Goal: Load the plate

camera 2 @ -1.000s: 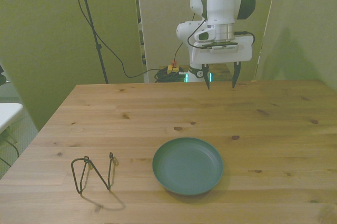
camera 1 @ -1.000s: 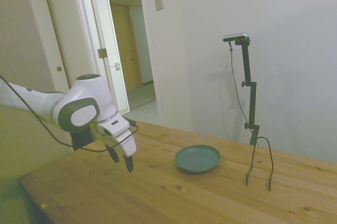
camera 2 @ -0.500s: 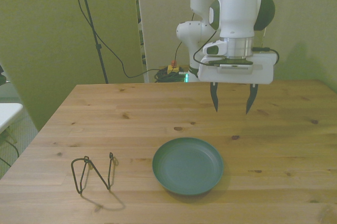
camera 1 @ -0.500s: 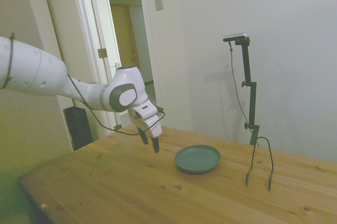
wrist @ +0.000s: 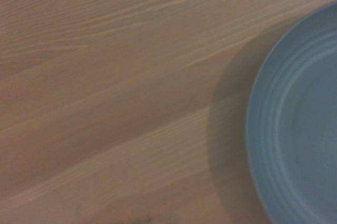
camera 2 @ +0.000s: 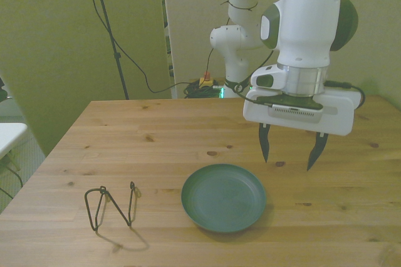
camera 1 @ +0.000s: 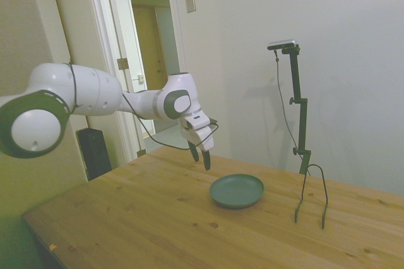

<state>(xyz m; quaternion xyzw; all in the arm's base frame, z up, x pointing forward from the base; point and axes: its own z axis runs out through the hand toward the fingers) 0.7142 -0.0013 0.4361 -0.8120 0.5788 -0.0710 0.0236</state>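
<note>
The plate [camera 2: 223, 197] is the landmark here: a round, dark teal-green dish with a shallow raised rim, lying flat on the wooden desk [camera 2: 156, 135] and holding nothing. In the front view it lies toward the near edge of the desk, roughly mid-width.

The gripper [camera 2: 292, 151] hangs in the air above the desk, clear of the plate. In the front view it is just past the plate's far rim and off toward the front view's right of the plate's middle. Its jaws stand well apart, with nothing between them, and the two dark fingers [camera 2: 264, 143] point down at the wood. In the side view the gripper [camera 1: 202, 156] shows above and to the arm's side of the plate [camera 1: 237, 191], its tips higher than the rim and not touching it. The white arm [camera 1: 95, 95] stretches toward the plate from that side.

The wrist view shows bare wood grain of the desk [wrist: 105, 103], with a curved part of the plate [wrist: 300, 129] entering at one edge. Faint concentric rings show on the plate's surface, and a soft shadow lies on the wood along the rim. The picture is somewhat blurred.

A small bent-wire rack [camera 2: 113, 206] stands upright on the desk to the front view's left of the plate, apart from it with bare wood between. In the side view the wire rack [camera 1: 311, 194] stands on the far side of the plate from the gripper.
</note>
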